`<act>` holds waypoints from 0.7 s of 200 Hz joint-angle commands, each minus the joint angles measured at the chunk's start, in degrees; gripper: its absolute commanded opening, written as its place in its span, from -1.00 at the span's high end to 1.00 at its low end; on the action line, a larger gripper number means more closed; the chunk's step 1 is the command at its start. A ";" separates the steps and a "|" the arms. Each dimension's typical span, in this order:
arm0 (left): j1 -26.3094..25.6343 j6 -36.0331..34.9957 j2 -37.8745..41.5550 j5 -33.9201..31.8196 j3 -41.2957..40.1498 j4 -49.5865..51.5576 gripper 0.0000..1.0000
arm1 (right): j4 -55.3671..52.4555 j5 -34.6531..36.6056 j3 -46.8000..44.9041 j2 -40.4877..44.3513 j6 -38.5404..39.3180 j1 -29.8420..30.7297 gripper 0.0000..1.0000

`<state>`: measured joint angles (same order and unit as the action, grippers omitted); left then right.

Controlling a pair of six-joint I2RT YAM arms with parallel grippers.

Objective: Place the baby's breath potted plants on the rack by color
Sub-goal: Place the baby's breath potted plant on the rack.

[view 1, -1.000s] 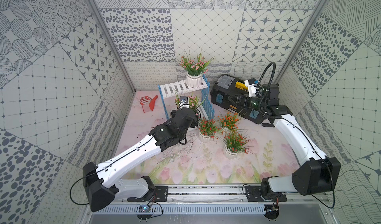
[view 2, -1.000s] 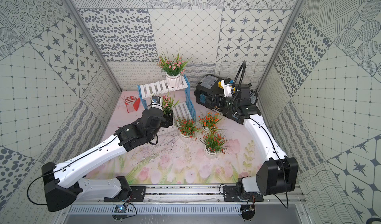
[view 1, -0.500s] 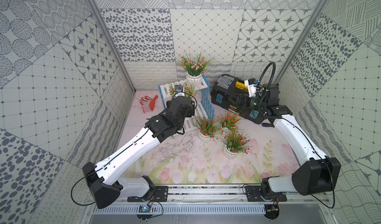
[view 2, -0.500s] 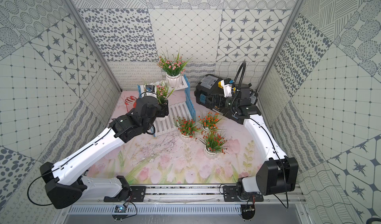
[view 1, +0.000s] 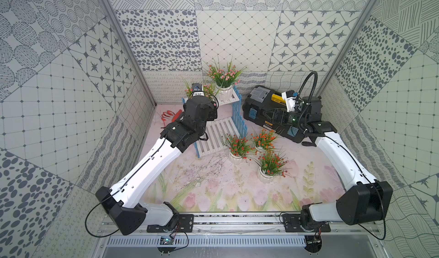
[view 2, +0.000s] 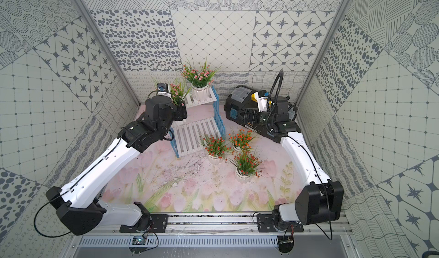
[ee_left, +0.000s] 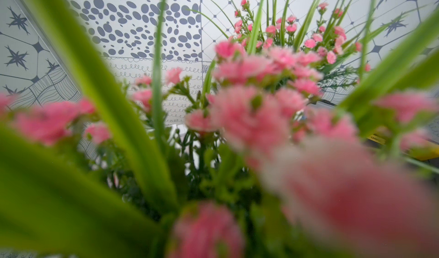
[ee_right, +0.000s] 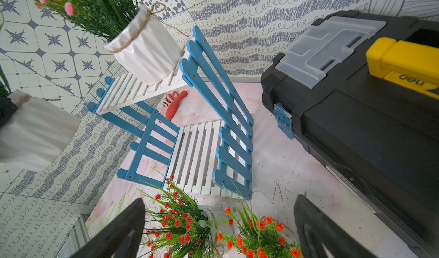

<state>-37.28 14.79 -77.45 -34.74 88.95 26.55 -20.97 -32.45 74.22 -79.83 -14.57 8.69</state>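
Note:
My left gripper [view 2: 182,107] is shut on the pot of a pink baby's breath plant [view 2: 177,91] and holds it up beside the left end of the rack's top shelf. Its blurred blossoms [ee_left: 249,107] fill the left wrist view and hide the jaws. A second pink plant [view 1: 223,78] stands on the right end of that top shelf. The blue-and-white rack [view 1: 222,131] has a bare lower shelf [ee_right: 202,150]. Three orange-red plants [view 1: 238,146] [view 1: 262,138] [view 1: 270,165] stand on the mat in front of it. My right gripper [ee_right: 218,233] is open above two of them.
A black toolbox [view 1: 261,97] with a yellow handle lies to the right of the rack, under my right wrist. A red object [view 1: 169,114] lies on the mat left of the rack, behind my left arm. Patterned walls close in three sides.
My left arm has lifted the pink plant from in front of the lower shelf up and back to the top shelf's height. The right arm has not moved.

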 commanded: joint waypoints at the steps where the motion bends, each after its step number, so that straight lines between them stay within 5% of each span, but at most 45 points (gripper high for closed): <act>1: 3.23 -1.71 -2.15 2.08 3.43 -4.64 -0.48 | 1.27 0.63 0.14 1.13 0.75 0.36 -0.96; 140: 10.60 -1.82 -14.48 2.83 13.58 -9.28 -0.49 | 1.09 0.89 0.67 -0.30 1.77 0.41 -0.96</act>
<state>-27.49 12.97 -90.06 -31.29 100.03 26.13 -20.97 -31.86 74.22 -79.83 -14.11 8.69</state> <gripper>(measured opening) 0.829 0.979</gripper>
